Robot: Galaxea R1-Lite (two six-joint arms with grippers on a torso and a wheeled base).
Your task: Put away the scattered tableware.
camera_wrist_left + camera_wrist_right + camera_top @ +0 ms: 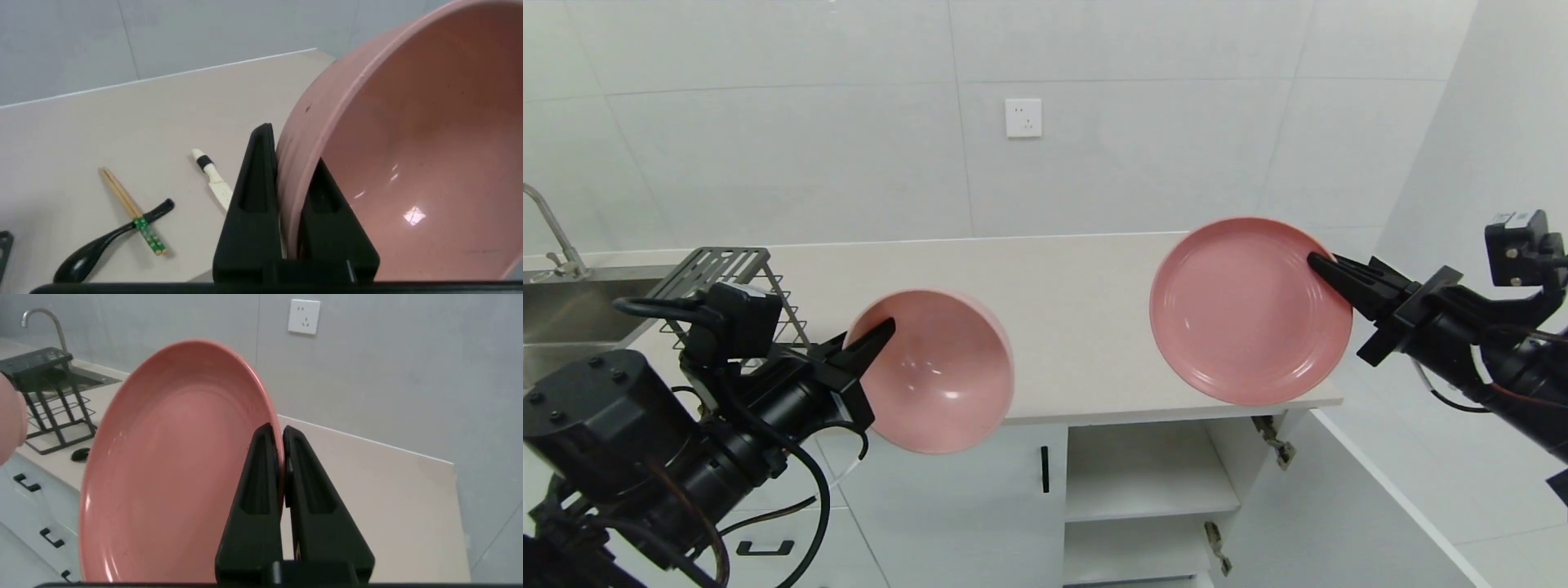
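Left claw (pixel 883 330) clamps a glossy pink bowl (pixel 941 377), right claw (pixel 1315 260) a round pink plate (pixel 1241 312).

arms: matte black; screwed joint housing | cables: black loops | left hand (pixel 884 330), right hand (pixel 1318 262): black wedges
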